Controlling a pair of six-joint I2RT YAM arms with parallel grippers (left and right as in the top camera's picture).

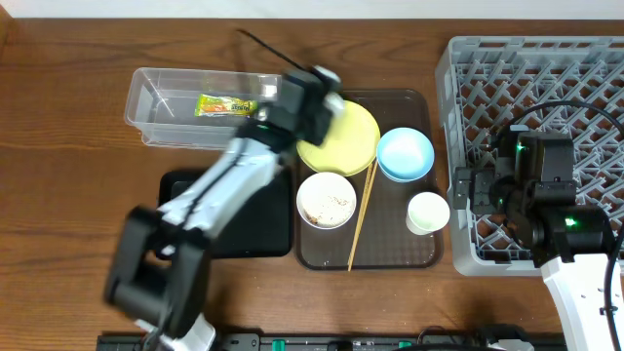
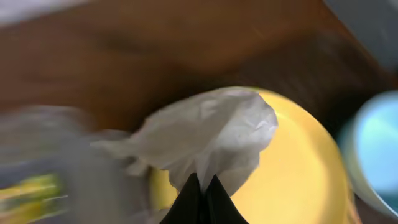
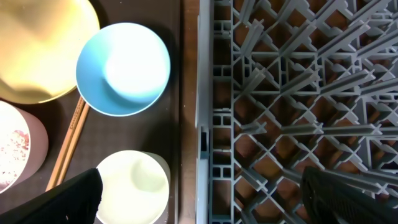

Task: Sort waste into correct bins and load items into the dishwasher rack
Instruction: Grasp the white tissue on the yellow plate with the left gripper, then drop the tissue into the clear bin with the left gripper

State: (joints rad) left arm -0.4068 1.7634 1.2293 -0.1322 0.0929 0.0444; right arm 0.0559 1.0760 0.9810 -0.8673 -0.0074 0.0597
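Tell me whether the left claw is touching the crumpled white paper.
Touching. The left wrist view shows the left claw shut, its tips pinching the lower edge of the crumpled white paper above the yellow plate.

Yellow plate (image 1: 343, 139); light-blue bowl (image 1: 405, 154); grey lattice rack (image 1: 546, 88).

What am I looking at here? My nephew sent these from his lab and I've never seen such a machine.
These are two robot arms at a wooden table, each ending in a two-fingered claw. One picture looks down from above; the other two come from small cameras on each wrist. On the table sit a clear tub holding a snack wrapper, a black tray, and a brown serving tray carrying a yellow plate, a blue bowl, a white bowl, a cup and chopsticks. The grey dishwasher rack is at the right. The left claw is pinched shut on crumpled white paper above the plate. The right claw is open and empty, over the rack's edge.
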